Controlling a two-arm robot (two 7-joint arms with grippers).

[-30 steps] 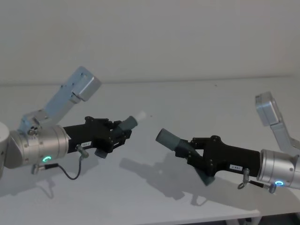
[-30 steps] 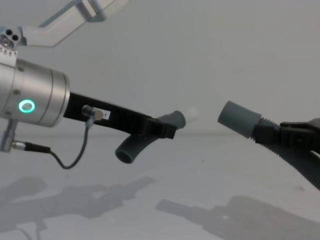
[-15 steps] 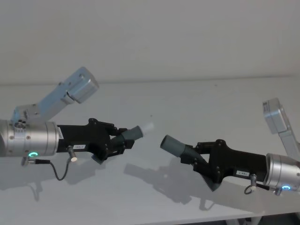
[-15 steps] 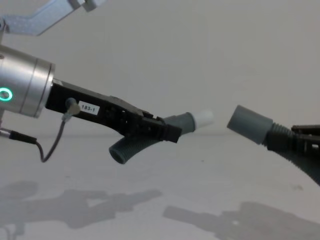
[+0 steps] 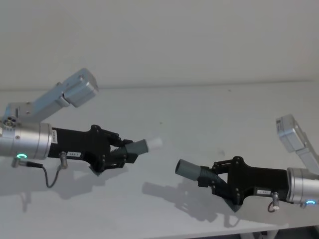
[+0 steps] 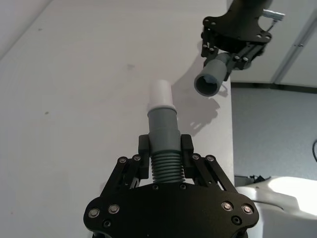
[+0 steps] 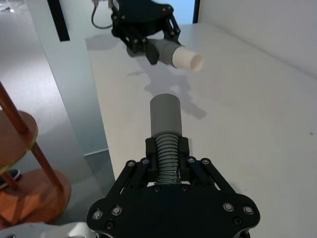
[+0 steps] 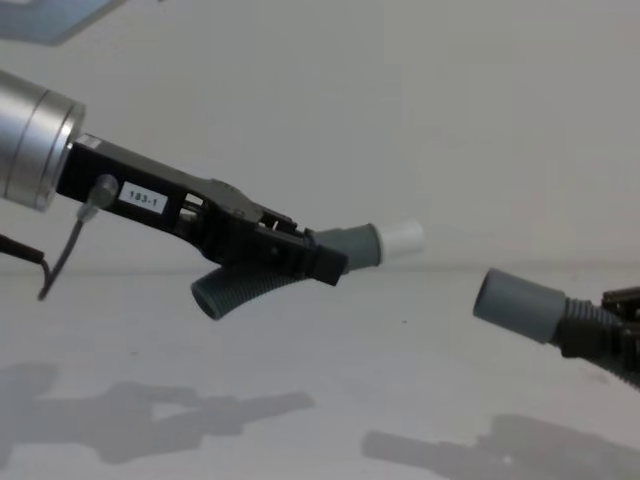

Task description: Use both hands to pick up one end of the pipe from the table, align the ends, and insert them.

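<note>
My left tool (image 5: 125, 154) clamps the white-tipped hose (image 5: 144, 146), my right tool (image 5: 208, 175) clamps the wide-mouthed hose (image 5: 187, 169), both hoses apart above the table (image 5: 209, 109).

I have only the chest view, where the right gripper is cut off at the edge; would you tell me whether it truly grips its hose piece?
Observer: Yes. The right wrist view shows the right gripper with jaws shut on the ribbed hose, just behind the wide cuff.
Operator: Thank you. Is that cuff lined up with the white tip?
Observer: No. In the left wrist view its open mouth sits to one side of the line the white tip points along.
Operator: And the left grip?
Observer: The left gripper has jaws shut on the other hose, directly behind its grey cuff.
</note>
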